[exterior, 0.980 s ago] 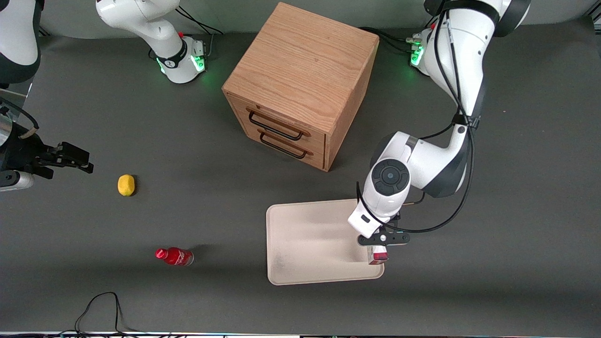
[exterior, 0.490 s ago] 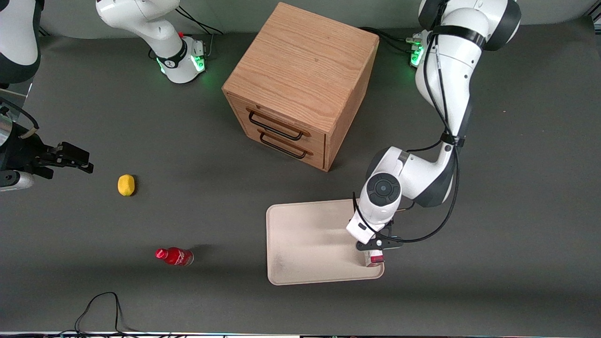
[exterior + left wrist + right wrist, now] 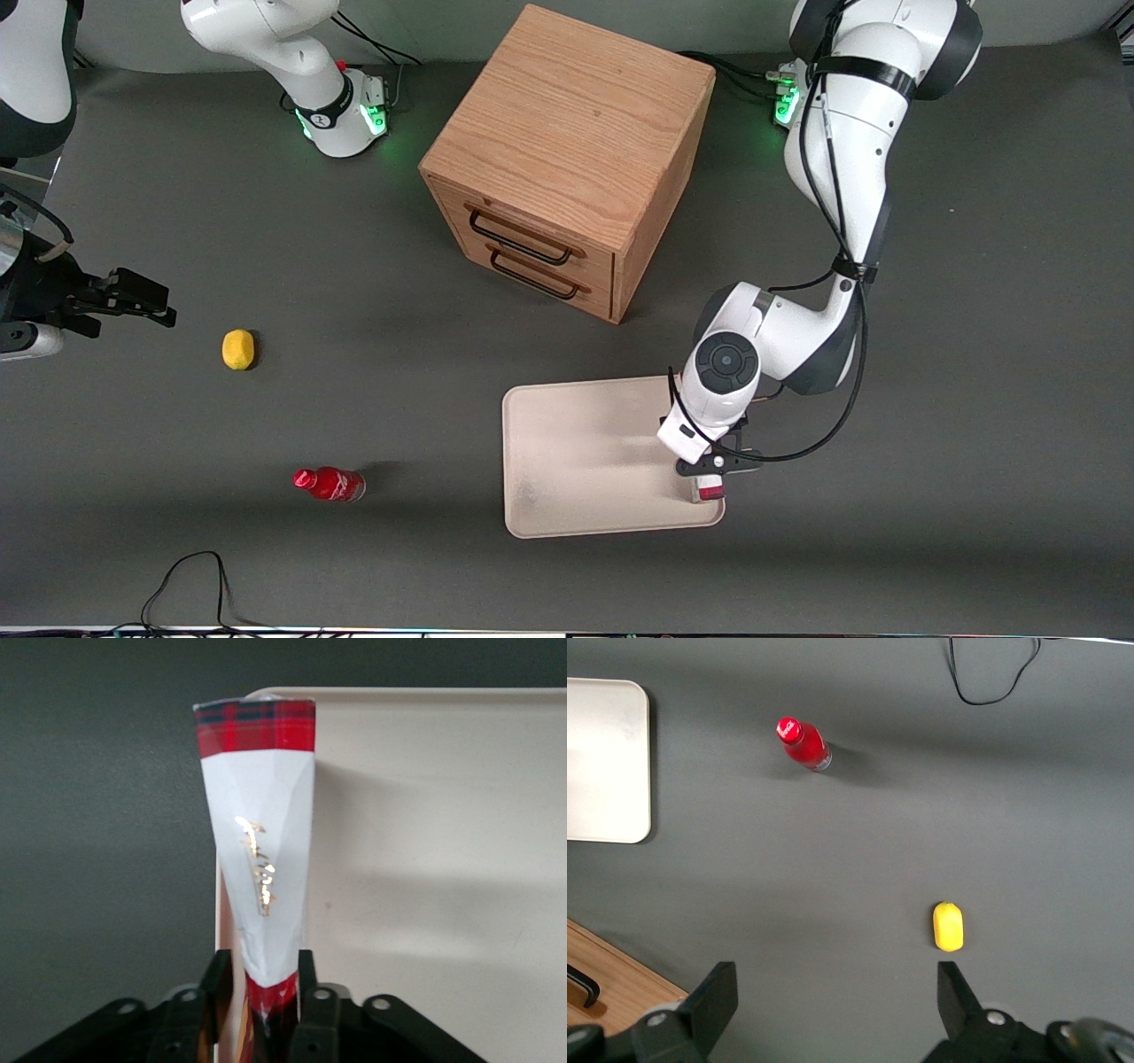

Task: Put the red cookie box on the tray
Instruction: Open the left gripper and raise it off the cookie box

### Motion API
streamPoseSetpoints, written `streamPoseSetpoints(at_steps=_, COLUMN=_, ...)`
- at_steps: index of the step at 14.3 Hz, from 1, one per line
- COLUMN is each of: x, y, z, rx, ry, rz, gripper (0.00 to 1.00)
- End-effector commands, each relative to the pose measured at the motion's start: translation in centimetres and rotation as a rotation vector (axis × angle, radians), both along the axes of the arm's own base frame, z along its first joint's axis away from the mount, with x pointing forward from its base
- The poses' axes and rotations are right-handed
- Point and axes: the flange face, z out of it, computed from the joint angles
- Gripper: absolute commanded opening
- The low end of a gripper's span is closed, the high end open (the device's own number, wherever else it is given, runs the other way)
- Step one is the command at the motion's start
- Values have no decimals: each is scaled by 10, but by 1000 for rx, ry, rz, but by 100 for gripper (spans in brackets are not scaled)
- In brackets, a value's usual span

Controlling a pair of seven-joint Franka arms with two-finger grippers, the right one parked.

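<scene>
Gripper [image 3: 264, 992] clamps slim red cookie box [image 3: 262, 850] w/ crumpled end over smooth tray [image 3: 576, 461].

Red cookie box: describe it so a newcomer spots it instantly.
Find the wooden drawer cabinet; nearer the front camera lies the cream tray. At its corner toward the working arm, the gripper is shut on the red cookie box. Unlike the red bottle, it is a slim carton with a tartan end.

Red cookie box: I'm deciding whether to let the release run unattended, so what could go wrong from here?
The red cookie box sits right along the tray rim, near a corner, so on release it may rest on the raised rim or tip off. The gripper holds only one narrow end; the box could swing or slip as it opens.
</scene>
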Motion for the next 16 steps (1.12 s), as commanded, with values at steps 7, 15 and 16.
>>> streamPoseSetpoints(at_steps=7, x=-30, y=19, z=196, rx=27, ry=-1, rz=47, gripper=100)
streamPoseSetpoints(at_steps=15, x=-90, y=42, z=365, rx=-12, ry=-67, rz=55, gripper=100)
streamPoseSetpoints(at_steps=16, x=-90, y=54, z=371, rx=-6, ry=-60, rz=63, gripper=100)
